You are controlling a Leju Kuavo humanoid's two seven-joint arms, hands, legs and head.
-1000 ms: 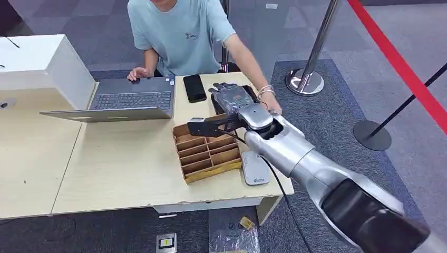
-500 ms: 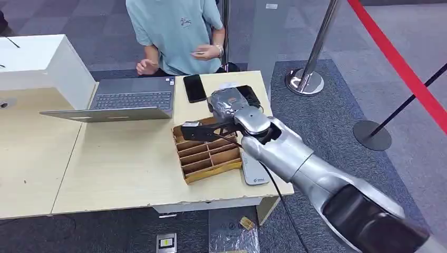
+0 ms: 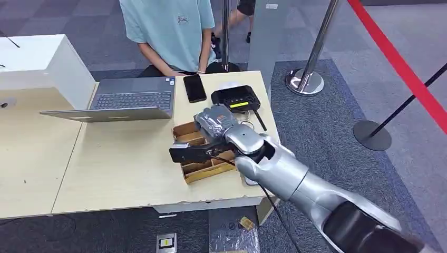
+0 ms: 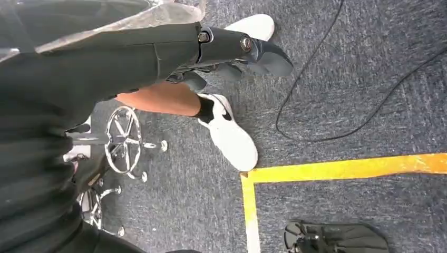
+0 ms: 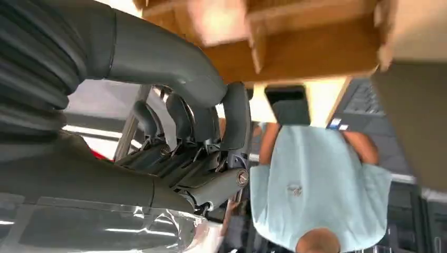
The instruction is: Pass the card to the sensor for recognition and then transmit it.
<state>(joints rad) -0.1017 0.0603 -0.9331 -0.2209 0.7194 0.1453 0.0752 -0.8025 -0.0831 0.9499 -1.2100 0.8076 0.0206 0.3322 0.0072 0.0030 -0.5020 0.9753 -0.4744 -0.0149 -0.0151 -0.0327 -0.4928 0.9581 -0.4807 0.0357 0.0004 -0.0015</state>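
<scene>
Curling inward with nothing in them, the fingers (image 5: 184, 118) of the right hand (image 3: 215, 122) are now hovering over the wooden divider tray (image 3: 206, 167), having drawn back from the black sensor box (image 3: 236, 98), which is uncovered again. Card: cannot tell where it is; none shows on the table (image 3: 116, 163). Left hand (image 4: 232, 50) is hanging above carpet, fingers held apart, gripping nothing. The person (image 3: 168, 31) is sitting behind the laptop (image 3: 126, 103), arm withdrawn.

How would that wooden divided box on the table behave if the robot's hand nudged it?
The wooden box looks thin-walled, so it is probably light and would likely slide easily on the smooth table. It sits low and wide, so tipping seems unlikely. Its slim dividers may be fragile under a downward press.
</scene>
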